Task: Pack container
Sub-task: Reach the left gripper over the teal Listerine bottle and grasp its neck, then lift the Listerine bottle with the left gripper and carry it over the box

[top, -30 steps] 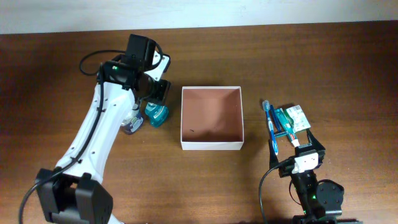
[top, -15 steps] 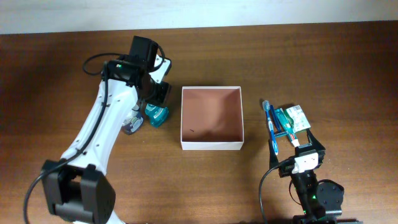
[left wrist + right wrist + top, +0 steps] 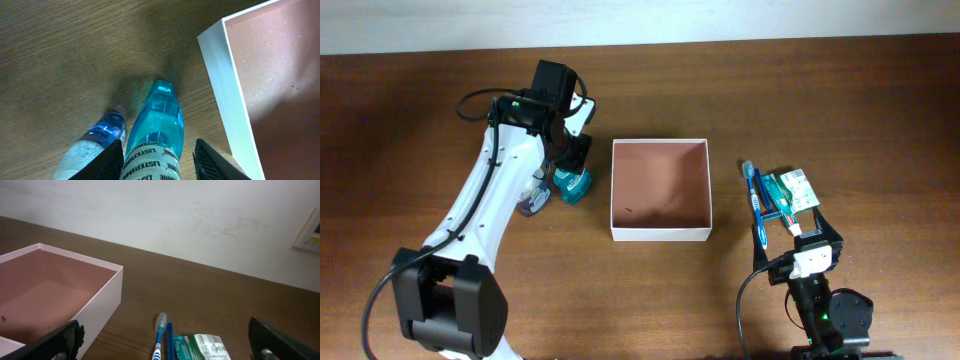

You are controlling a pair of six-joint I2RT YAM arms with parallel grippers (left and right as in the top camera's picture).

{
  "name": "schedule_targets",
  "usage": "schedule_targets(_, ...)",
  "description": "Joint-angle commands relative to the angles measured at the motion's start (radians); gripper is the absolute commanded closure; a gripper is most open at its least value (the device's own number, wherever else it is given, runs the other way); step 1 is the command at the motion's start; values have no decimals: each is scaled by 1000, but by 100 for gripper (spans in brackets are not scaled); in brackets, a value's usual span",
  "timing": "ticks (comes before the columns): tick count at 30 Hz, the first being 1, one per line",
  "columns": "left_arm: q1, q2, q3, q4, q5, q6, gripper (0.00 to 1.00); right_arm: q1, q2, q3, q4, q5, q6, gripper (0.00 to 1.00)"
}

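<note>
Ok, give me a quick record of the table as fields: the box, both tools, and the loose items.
container: mid-table, nothing packed inside
left tool: fingers either side of the teal bottle, grip unclear
blue bottle: beside the teal one, left of the container
right tool: open, holding nothing
toothbrush, razor and toothpaste: right of the container
green packet: beside the toothpaste
</note>
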Motion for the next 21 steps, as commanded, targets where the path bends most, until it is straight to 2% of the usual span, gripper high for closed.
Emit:
schedule_targets(1, 3, 1, 5, -6, -22, -2, 58, -8, -10, -5, -6, 6, 3, 2)
schedule_targets(14, 3, 1, 5, -19, -71, -2, 60, -8, -10, -5, -6, 6, 3, 2)
schedule_targets(21, 2, 1, 13, -19, -71, -2, 71, -8, -10, -5, -6, 6, 3, 2)
